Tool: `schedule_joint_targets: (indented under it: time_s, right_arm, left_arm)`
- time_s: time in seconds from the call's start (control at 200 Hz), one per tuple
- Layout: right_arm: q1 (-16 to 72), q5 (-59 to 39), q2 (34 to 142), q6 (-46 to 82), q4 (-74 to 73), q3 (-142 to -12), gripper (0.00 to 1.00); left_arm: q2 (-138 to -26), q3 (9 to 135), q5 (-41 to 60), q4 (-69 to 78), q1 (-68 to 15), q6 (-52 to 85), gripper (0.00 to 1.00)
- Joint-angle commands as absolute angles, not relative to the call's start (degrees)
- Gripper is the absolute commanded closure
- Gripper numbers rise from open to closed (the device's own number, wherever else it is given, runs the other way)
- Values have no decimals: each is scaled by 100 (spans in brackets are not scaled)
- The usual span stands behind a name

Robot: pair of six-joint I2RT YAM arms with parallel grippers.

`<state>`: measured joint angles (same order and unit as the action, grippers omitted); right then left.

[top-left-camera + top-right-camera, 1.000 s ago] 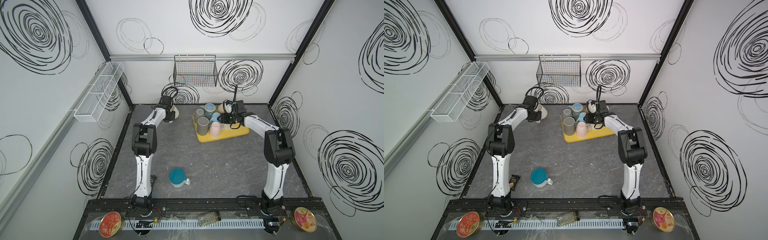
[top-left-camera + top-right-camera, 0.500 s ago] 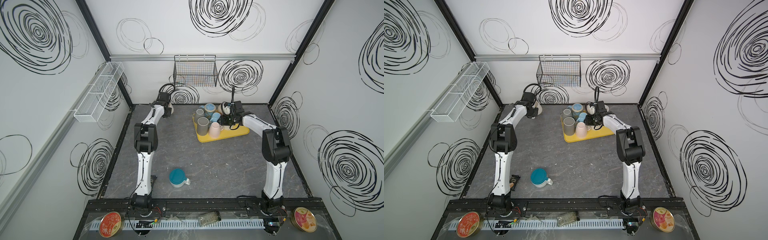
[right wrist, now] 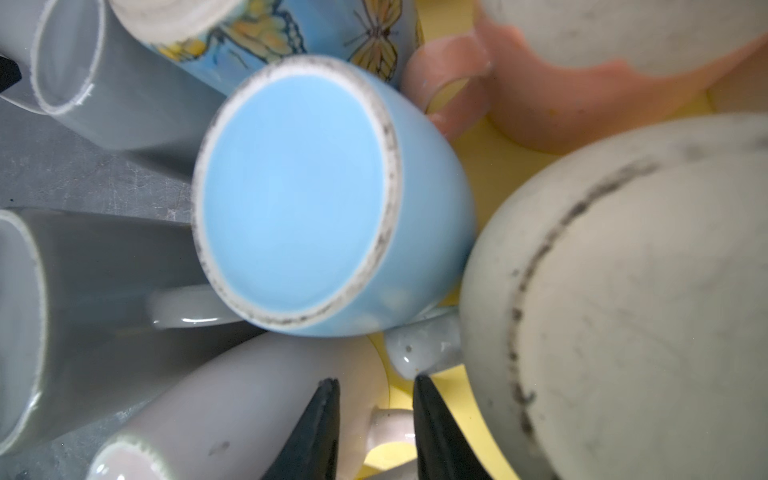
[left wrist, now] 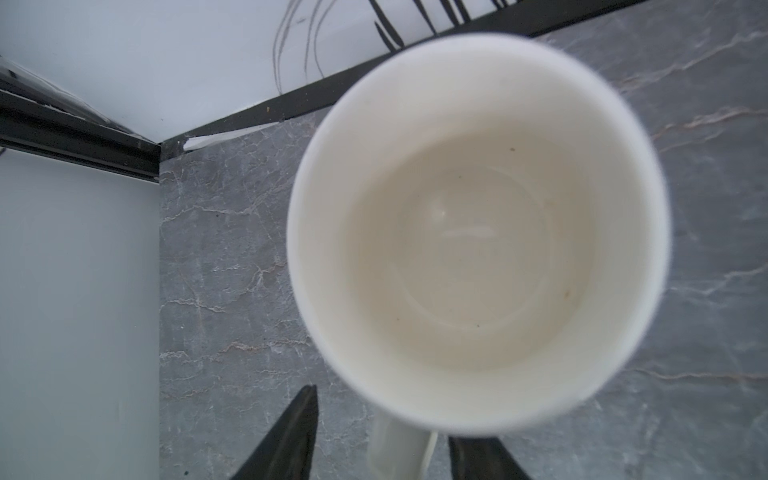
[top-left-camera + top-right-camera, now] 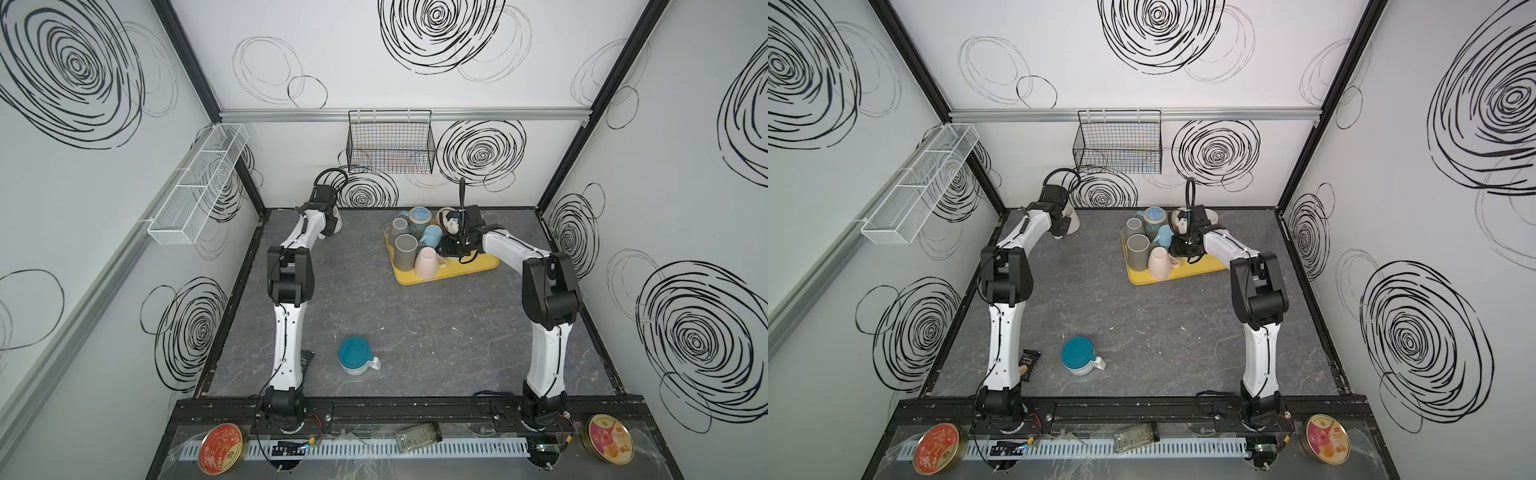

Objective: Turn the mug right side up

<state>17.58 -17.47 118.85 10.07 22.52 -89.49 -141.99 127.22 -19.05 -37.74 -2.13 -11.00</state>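
Observation:
A white mug (image 4: 478, 232) stands upright, mouth up, on the grey table in the back left corner, also seen in both top views (image 5: 337, 219) (image 5: 1074, 220). My left gripper (image 4: 380, 415) hangs over it, open, with one finger on each side of the mug's handle (image 4: 399, 453). My right gripper (image 3: 374, 382) is low over the yellow tray (image 5: 478, 264), open, its fingers straddling the handle (image 3: 390, 428) of a pale pink mug (image 3: 249, 395) (image 5: 426, 264) that stands upside down. A light blue mug (image 3: 299, 199) leans bottom-up just beyond it.
Several more mugs crowd the tray's left half: grey ones (image 5: 405, 249), a butterfly-printed one (image 3: 291, 37) and a speckled grey one (image 3: 623, 311). A teal-bottomed mug (image 5: 353, 357) sits upside down at the front. A wire basket (image 5: 390, 145) hangs on the back wall.
My left gripper has opened and let go of the white mug's handle, leaving the mug standing in the corner. The right gripper's jaws have narrowed a little around the pink mug's handle.

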Motion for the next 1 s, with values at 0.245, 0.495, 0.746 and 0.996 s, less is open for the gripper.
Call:
schedule_joint_targets:
  time_s: [0.245, 0.495, 0.746, 0.996]
  right_arm:
    - [2130, -1688, 11463, 1104, 2361, -8344, 67]
    - [2166, -1498, 11151, 1206, 2312, -8100, 67]
    - [2214, -832, 10437, 1225, 2386, -7861, 63]
    - [2537, -765, 10110, 608, 2640, -7707, 54]
  left_arm:
    - [-13860, 12474, -1991, -3654, 174, -1058, 37]
    - [-13762, 12341, -1672, -3728, 343, -822, 34]
    - [-12833, 11139, -1150, -3239, 223, -512, 33]
    - [-11560, 9522, -813, -2672, -86, -88, 32]
